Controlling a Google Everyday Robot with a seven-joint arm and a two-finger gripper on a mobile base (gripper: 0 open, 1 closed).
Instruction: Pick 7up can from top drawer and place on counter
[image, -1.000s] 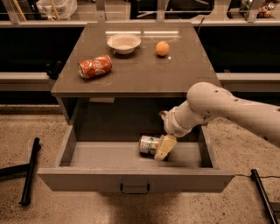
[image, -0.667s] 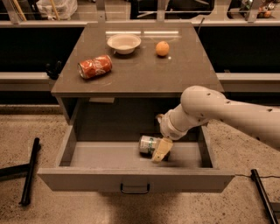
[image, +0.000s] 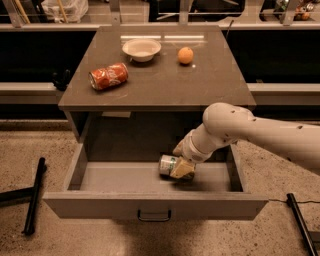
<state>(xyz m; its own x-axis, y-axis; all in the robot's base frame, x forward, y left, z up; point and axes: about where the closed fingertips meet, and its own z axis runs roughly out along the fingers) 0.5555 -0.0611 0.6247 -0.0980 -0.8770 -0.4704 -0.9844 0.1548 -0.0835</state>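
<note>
The table (image: 210, 85) carried a red soda can (image: 108, 76) on its side, a white bowl (image: 142, 49) and an orange (image: 185, 55), with free room at its near right. Below it the top drawer (image: 100, 207) stood pulled wide open. My arm (image: 260, 132) reached down into it from the right. The tool (image: 183, 169) sat low inside, right against the 7up can (image: 166, 165), which lay on its side on the drawer floor. Whether the tool was clamped on the can or only touching it, I could not tell. I judged this the grasp step. Next called for a confirmed hold, then a lift clear of the table's front edge.
</note>
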